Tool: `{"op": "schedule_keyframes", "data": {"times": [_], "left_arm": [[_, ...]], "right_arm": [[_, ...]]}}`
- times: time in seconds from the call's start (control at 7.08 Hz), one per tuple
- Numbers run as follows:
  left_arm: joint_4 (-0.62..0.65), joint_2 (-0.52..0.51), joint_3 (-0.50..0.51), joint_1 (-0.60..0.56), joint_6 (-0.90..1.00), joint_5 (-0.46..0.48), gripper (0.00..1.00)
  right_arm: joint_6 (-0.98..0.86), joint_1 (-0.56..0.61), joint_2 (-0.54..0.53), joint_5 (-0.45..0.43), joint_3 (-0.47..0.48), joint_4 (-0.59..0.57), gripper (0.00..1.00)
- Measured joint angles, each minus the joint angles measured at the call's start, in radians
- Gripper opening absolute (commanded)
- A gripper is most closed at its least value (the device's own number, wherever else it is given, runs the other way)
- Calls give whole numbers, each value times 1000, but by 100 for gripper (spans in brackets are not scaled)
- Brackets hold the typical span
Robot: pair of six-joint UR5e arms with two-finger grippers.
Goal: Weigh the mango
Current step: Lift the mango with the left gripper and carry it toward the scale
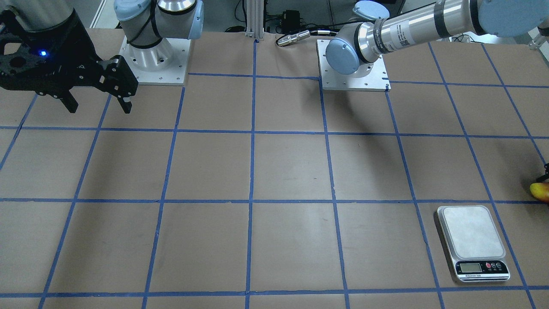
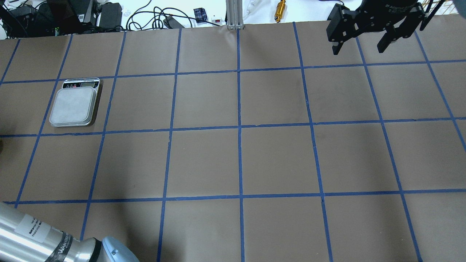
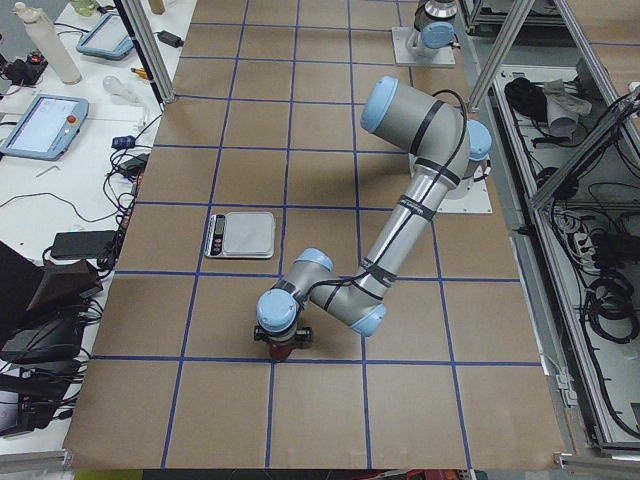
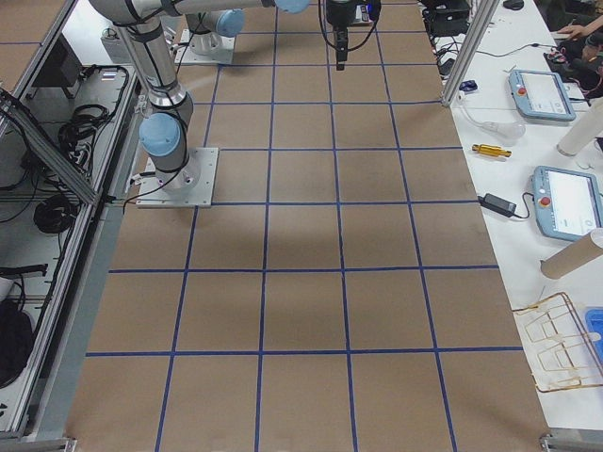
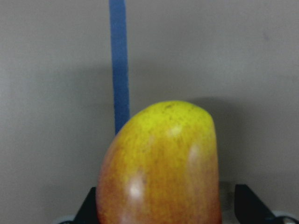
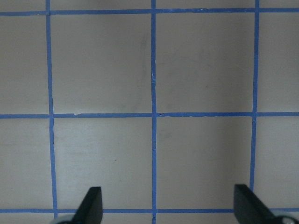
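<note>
My left gripper is spread wide around the mango, low at the table near the scale, so I centre it, squeeze gently, then lift straight.

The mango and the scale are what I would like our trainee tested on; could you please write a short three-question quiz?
1. Fill in the blank: the right tool, raised and empty, has its jaws ____.
2. True or false: the mango lies on the scale.
3. Which tool has its fingers on either side of the mango?
A) right tool
B) left tool
C) neither

Key
1. open
2. False: the platform is bare, and the mango sits off it, near the table's end.
3. B
</note>
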Motion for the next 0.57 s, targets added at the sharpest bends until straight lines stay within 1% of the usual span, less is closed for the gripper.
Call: {"op": "schedule_keyframes", "data": {"times": [0.14, 0.28, 0.42, 0.57], "left_arm": [[0, -1, 2, 0, 3, -6, 51], [0, -1, 3, 0, 11, -14, 18], [0, -2, 4, 0, 18, -19, 0], [0, -2, 6, 0, 22, -20, 0]], "right_arm": [[0, 0, 0, 0, 0, 0, 100], [0, 0, 1, 0, 0, 0, 100], [0, 0, 1, 0, 0, 0, 100], [0, 0, 1, 0, 0, 0, 100]]}}
